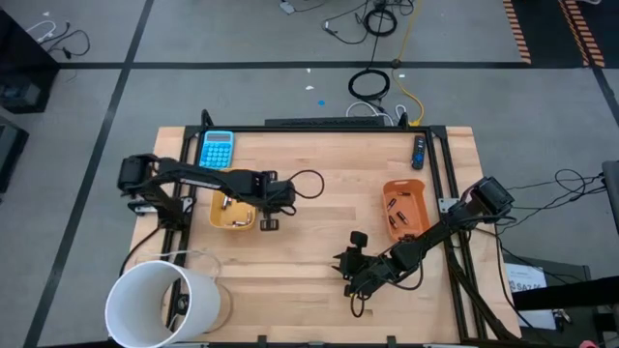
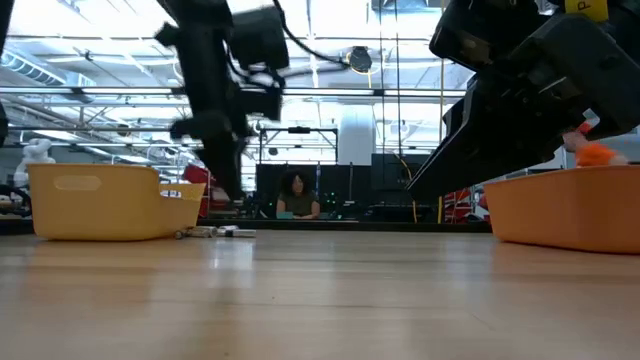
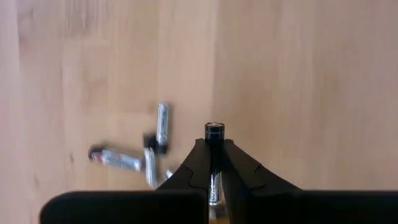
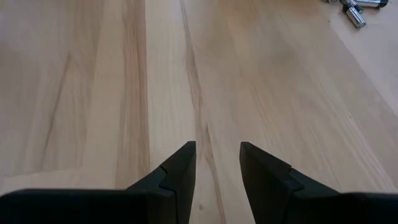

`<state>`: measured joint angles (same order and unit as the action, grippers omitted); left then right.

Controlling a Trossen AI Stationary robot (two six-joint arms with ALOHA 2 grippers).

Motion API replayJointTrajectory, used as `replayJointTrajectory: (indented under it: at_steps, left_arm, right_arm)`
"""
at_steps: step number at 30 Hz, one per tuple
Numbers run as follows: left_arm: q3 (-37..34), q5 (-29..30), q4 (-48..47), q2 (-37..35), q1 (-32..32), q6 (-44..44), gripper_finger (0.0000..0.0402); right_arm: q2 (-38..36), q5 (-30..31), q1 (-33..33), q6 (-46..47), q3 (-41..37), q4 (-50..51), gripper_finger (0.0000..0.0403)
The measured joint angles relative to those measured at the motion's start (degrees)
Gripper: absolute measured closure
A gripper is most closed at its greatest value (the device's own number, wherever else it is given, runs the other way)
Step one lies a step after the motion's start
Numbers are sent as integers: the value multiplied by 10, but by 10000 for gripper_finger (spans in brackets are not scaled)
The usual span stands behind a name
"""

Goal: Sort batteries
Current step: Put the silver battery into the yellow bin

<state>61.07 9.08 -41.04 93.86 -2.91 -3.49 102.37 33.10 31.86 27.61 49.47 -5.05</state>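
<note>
My left gripper [image 3: 213, 144] hangs above the table just right of the yellow tray [image 1: 232, 211], shut on one silvery battery [image 3: 214, 180]. At least four more batteries [image 3: 161, 124] lie loose on the wood below it, and they also show beside the yellow tray in the low view [image 2: 215, 232]. My right gripper [image 4: 217, 152] stands open over bare wood near the table's front middle [image 1: 348, 263], with nothing between its fingers. An orange tray [image 1: 404, 208] sits at the right with small things in it. My left gripper pinches the battery between its two fingers, coming from above and pointing steeply down. The battery lies along the fingers, and its dark-capped end [image 3: 214, 130] pokes out past the fingertips. It hangs clear of the table.
A blue calculator [image 1: 217, 148] lies at the far left, and a dark small object [image 1: 419, 152] at the far right. A white bucket [image 1: 160, 302] stands at the front left corner. Bare wood spreads between the two trays. A person sits far behind the table [image 2: 297, 195].
</note>
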Motion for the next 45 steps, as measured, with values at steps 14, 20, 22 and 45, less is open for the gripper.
replayJointTrajectory:
  at_steps: [14,20,22,45]
  left_arm:
    - [-7,26,-227,-82,34,182,354]
    - [-22,62,-225,-83,37,182,296]
    - [-24,63,-225,-83,37,182,274]
    - [-24,70,53,-5,-112,108,247]
  right_arm:
    - [0,-2,1,1,0,5,287]
    - [0,-2,1,2,0,5,287]
    - [0,-2,1,2,0,5,287]
    - [0,-2,1,5,0,-8,287]
